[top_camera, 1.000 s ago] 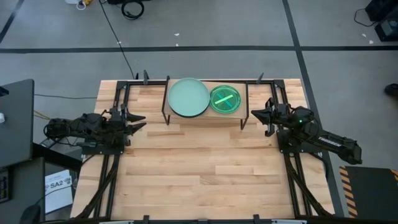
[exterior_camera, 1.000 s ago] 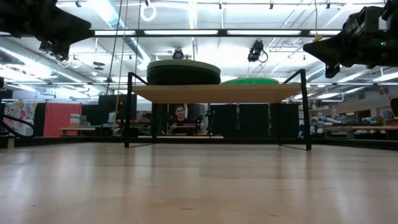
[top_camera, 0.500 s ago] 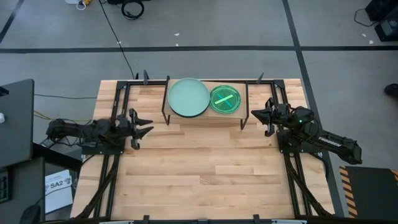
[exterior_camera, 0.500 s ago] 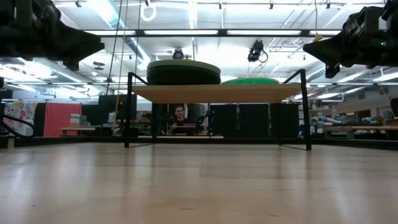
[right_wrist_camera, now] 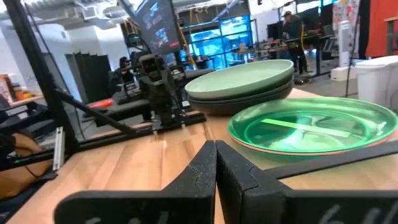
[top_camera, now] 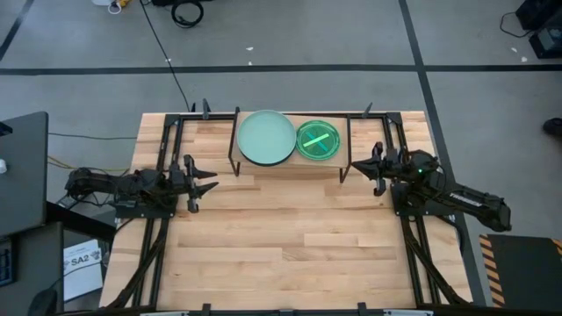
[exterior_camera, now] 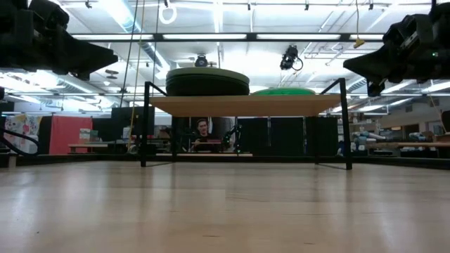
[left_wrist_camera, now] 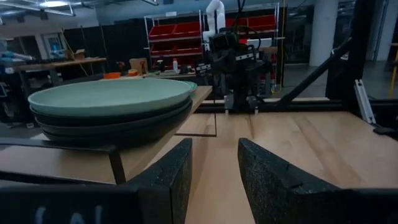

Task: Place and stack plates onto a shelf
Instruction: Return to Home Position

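High view: the wooden table (top_camera: 281, 246) fills the middle of the floor, and the shelf (top_camera: 290, 169) stands at its far edge, midway between the two arms. The left arm (top_camera: 114, 184) lies low along the table's left side and the right arm (top_camera: 457, 197) along its right, each pointing inward at the shelf, the left clear of it and the right with its fingertips close by its edge.

On the left half of the shelf top sits the mint plate (top_camera: 267, 138). The left wrist view shows it on top of a stack of black plates (left_wrist_camera: 106, 127). Just beside it on the right half lies the smaller green plate (top_camera: 318, 140), with a pale orange edge showing under its rim in the right wrist view.

The left gripper (top_camera: 211, 181) hangs above the table with its fingers (left_wrist_camera: 168, 177) spread and nothing between them. The right gripper (top_camera: 355, 166) hangs near the shelf's right legs, its fingers (right_wrist_camera: 198, 177) pressed together and empty.
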`<control>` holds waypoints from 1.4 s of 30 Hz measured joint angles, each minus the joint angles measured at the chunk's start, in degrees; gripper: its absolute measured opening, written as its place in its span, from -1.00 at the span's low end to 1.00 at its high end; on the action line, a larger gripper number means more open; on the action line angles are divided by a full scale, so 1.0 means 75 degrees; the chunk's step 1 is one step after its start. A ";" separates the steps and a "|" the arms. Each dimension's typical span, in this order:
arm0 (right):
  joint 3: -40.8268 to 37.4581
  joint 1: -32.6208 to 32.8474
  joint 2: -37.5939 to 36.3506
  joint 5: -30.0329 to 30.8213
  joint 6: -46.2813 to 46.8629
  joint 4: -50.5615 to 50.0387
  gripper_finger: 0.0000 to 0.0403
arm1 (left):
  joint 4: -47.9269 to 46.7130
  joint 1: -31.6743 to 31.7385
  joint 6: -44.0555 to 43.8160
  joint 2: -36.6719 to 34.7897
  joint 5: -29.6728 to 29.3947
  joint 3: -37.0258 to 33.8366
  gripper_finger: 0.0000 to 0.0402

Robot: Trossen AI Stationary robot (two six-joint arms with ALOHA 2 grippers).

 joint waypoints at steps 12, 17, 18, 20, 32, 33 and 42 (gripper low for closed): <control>0.0000 0.1112 0.0000 0.0805 -0.0005 0.0006 -0.95 | -0.0080 0.0000 0.0104 0.0000 -0.0015 0.0000 -0.32; 0.0000 0.1857 0.0000 0.1168 0.0001 0.0006 -0.95 | -0.0084 0.0000 0.0086 0.0000 -0.0017 0.0000 -0.32; 0.0001 0.2014 0.0000 0.1297 0.0003 0.0006 -0.95 | -0.0084 0.0000 0.0086 0.0000 -0.0017 0.0000 -0.32; 0.0000 0.2340 0.0000 0.1586 0.0004 0.0006 -0.95 | -0.0087 0.0000 0.0084 0.0000 -0.0020 0.0000 -0.32; 0.0000 0.3398 0.0013 0.3226 -0.1013 -0.0003 -0.95 | -0.0087 0.0000 0.0081 0.0000 -0.0023 -0.0006 -0.32; 0.0000 0.3396 0.0014 0.3272 -0.1058 -0.0040 -0.95 | -0.0087 0.0000 0.0081 0.0000 -0.0022 -0.0006 -0.32; 0.0000 0.3391 0.0020 0.3267 -0.0610 -0.0409 -0.95 | -0.0082 0.0000 0.0084 0.0000 -0.0023 -0.0009 -0.32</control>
